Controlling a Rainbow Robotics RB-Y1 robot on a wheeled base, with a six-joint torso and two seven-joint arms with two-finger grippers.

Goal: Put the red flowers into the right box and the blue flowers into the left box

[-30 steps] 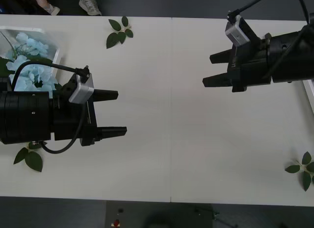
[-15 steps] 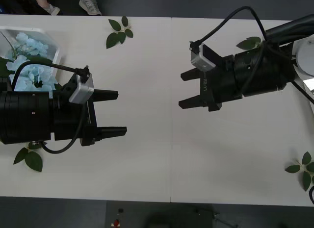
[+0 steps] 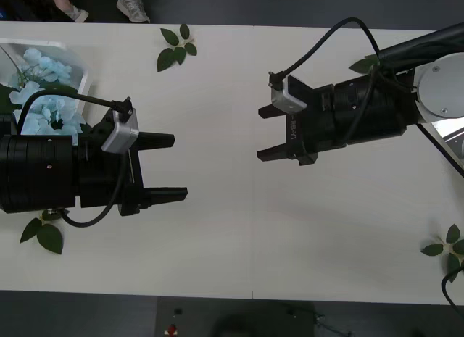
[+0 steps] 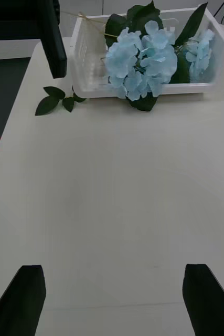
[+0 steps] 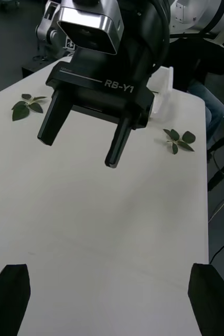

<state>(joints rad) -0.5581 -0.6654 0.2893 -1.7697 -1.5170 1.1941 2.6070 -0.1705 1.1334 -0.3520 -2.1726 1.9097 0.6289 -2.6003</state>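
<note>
left end effector [image 3: 180, 167] open, empty | right end effector [image 3: 264, 133] open, empty, above table [image 3: 217, 243]

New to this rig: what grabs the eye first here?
Two black grippers face each other over the bare middle of the white table, both open and holding nothing: the left gripper at the left, the right gripper right of centre. Next, the pale blue flowers heaped in the left box at the table's far left corner, with loose leaf sprigs lying near the edges.
</note>
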